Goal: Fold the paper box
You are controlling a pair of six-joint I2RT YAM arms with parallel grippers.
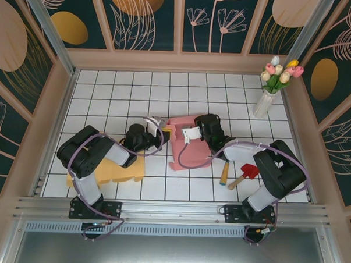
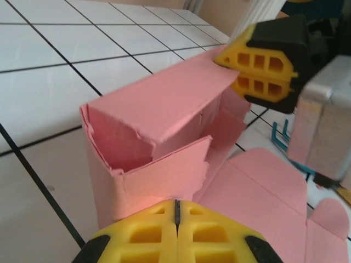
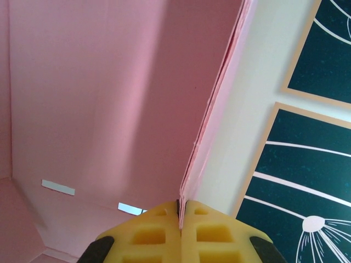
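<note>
The pink paper box (image 1: 189, 149) lies half folded at the table's middle, with loose flaps spread toward the near side. In the left wrist view the box (image 2: 159, 104) stands open-topped with one flap bent over it. My right gripper (image 1: 186, 136) is shut on the box's upper wall; its yellow fingers (image 2: 258, 68) pinch that flap's far corner. The paper's edge (image 3: 211, 120) runs straight down between the tips of the right gripper (image 3: 180, 204). My left gripper (image 1: 162, 126) sits at the box's left side, and that same gripper (image 2: 176, 204) is shut, tips against the near wall with no paper between them.
A flat piece of yellow cardboard (image 1: 121, 170) lies under the left arm. A wooden-handled tool (image 1: 225, 171) and a small red shovel (image 1: 246, 174) rest right of the box. A vase of tulips (image 1: 270, 89) stands at the back right. Wooden walls ring the tiled table.
</note>
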